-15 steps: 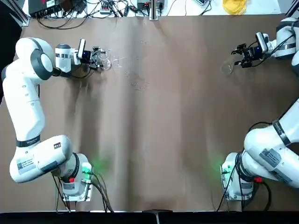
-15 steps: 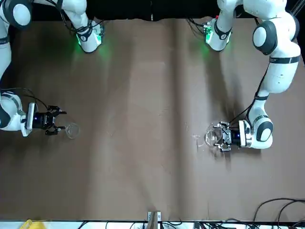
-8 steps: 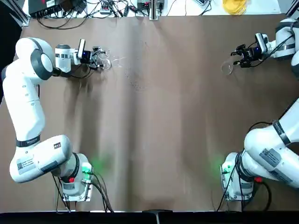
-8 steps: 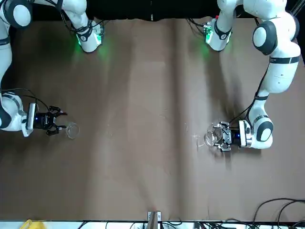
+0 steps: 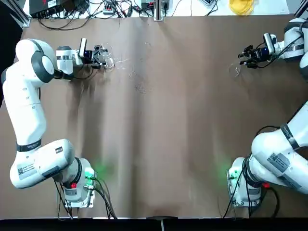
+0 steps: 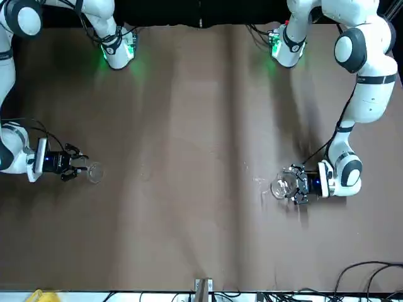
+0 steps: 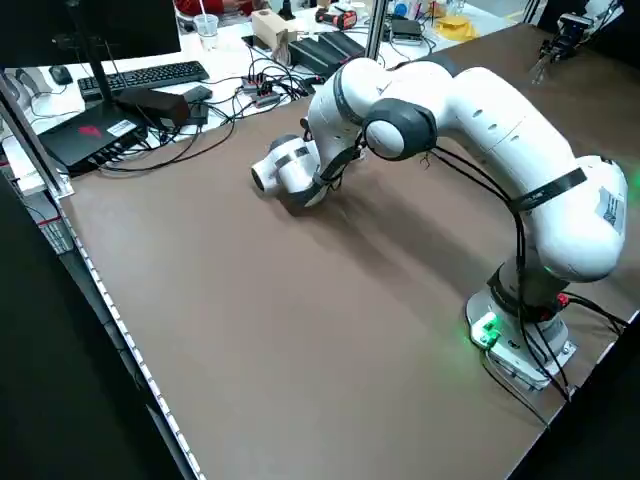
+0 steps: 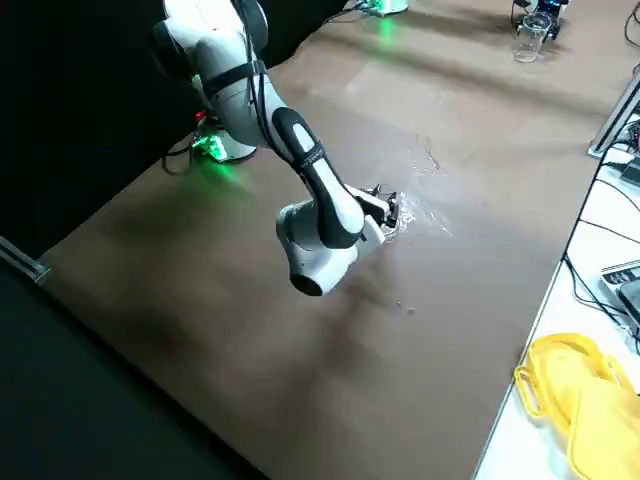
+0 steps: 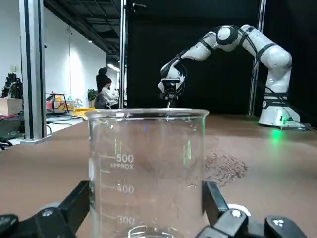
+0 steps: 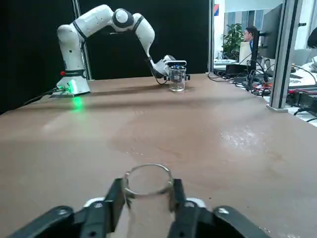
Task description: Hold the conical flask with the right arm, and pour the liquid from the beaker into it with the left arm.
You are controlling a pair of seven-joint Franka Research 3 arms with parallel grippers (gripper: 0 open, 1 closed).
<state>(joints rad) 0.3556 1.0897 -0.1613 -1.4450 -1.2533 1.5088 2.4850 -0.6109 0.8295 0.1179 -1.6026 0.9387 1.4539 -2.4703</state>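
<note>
The brown bench (image 5: 159, 144) spreads wide, with a broad open stretch between the two grippers. The left arm (image 5: 24, 106) reaches from the near edge along the bench's left side; the right arm (image 5: 281, 149) follows the right side. The beaker (image 9: 148, 173) is upright, held between the fingers of the left gripper (image 9: 148, 191), toward the far left. The conical flask (image 10: 148, 191) is held at its neck by the right gripper (image 5: 244, 57), toward the far right. Small wet droplets (image 5: 140, 88) dot the bench between them, nearer the beaker.
</note>
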